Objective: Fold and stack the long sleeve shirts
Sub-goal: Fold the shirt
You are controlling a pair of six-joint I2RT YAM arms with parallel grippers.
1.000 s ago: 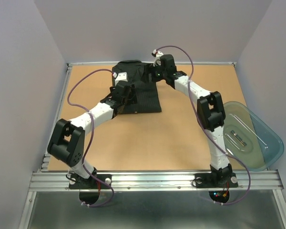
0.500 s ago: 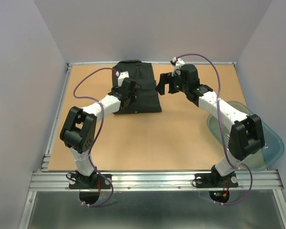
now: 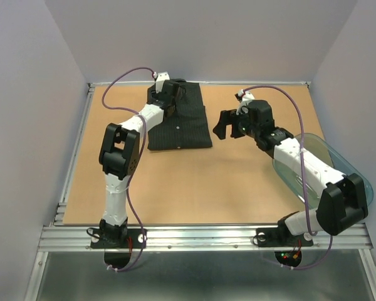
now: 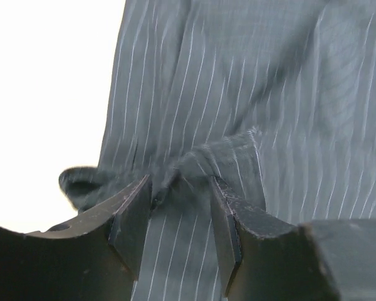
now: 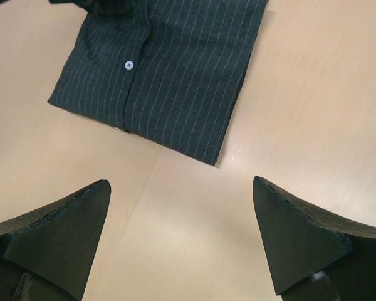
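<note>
Left arm change: a second ago the left gripper point(image 3: 168, 94) was at the near-left edge of the long sleeve shirt point(image 3: 179, 120). It has since travelled to the shirt's far end, and its elbow has swung in away from the near left.
Right arm change: the right gripper point(image 3: 224, 124) was over the shirt's far-right edge. It has pulled off to the right and nearer, and is now above the bare table point(image 3: 175, 188), with its elbow over the bin point(image 3: 338, 160).
Shirt change: the outline is much the same, and the far part is still bunched up at the left gripper.
Shirt place: far on the table, a little left of centre, with its button placket facing up.
Left gripper state: the jaws are partly closed on a bunched ridge of pinstriped cloth, which both jaws touch.
Right gripper state: the jaws are spread wide with nothing between them, just beside the shirt's near-right corner but apart from it.
Counts: one shirt, two arms and one clear bin at the right edge. One white button point(image 5: 129, 64) is plainly visible in the right wrist view.
</note>
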